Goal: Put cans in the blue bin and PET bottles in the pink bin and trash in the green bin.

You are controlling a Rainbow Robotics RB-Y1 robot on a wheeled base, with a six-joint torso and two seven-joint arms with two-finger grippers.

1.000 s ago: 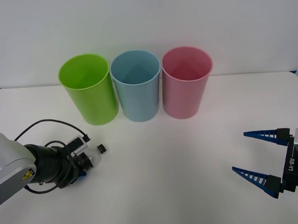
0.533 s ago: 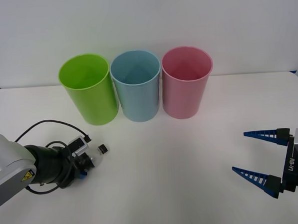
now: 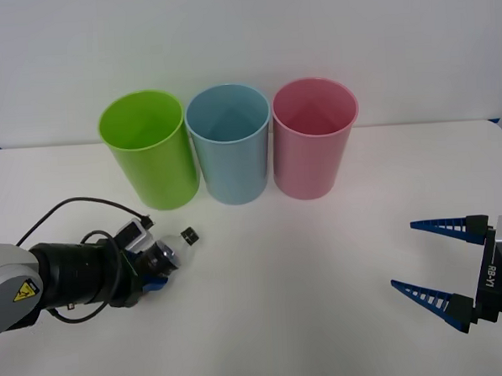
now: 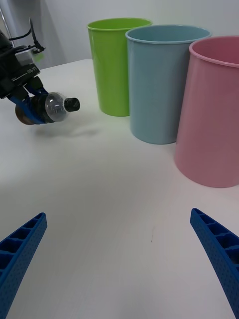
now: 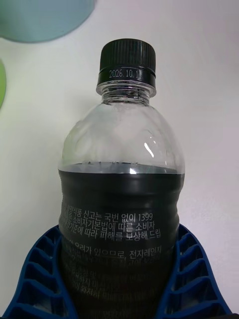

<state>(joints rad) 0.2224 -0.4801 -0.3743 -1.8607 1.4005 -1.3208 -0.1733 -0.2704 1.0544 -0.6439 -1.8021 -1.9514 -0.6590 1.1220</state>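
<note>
The left gripper [image 3: 157, 273] clamps its ribbed blue fingers [image 5: 35, 279] around the glossy, round-shouldered bottle [image 3: 172, 254], in front of the smooth tapered green bin [image 3: 150, 151]. The right gripper [image 3: 427, 260] gapes wide.

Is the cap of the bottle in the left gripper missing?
No, the PET bottle, held between the blue fingers of the left gripper, carries a black cap.

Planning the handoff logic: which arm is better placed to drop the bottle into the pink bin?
Left. The left gripper already clamps the bottle; the pink bin stands upright. The right gripper is open, raised over the table's right.
</note>
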